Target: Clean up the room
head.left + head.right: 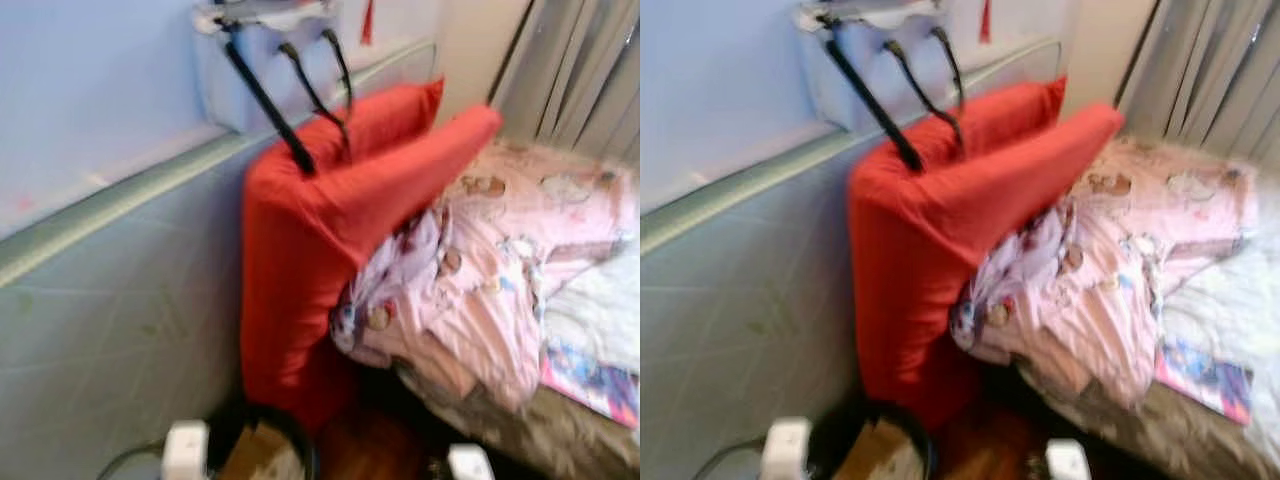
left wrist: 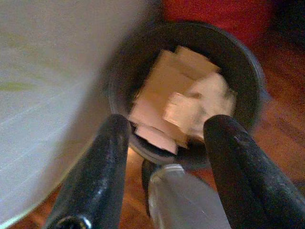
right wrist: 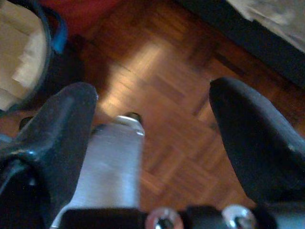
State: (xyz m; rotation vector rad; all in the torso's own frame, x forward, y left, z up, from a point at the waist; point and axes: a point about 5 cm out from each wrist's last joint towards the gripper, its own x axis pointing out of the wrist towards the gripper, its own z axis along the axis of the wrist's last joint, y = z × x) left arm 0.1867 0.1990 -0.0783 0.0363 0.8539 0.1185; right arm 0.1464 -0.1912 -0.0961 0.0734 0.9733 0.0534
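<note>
Hanging spread and empty, the left gripper (image 2: 164, 138) is held above a round dark bin of cardboard scraps (image 2: 183, 98); rightward, the right gripper (image 3: 152, 129) is spread over parquet floor (image 3: 171, 95); litter seemingly must be sought next.

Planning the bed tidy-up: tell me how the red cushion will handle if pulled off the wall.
The red cushion looks soft: its cover creases and its top edge sags, so it would probably bend when lifted. It leans on the wall with the pink quilt pressed against it, so it may topple forward when pulled.
</note>
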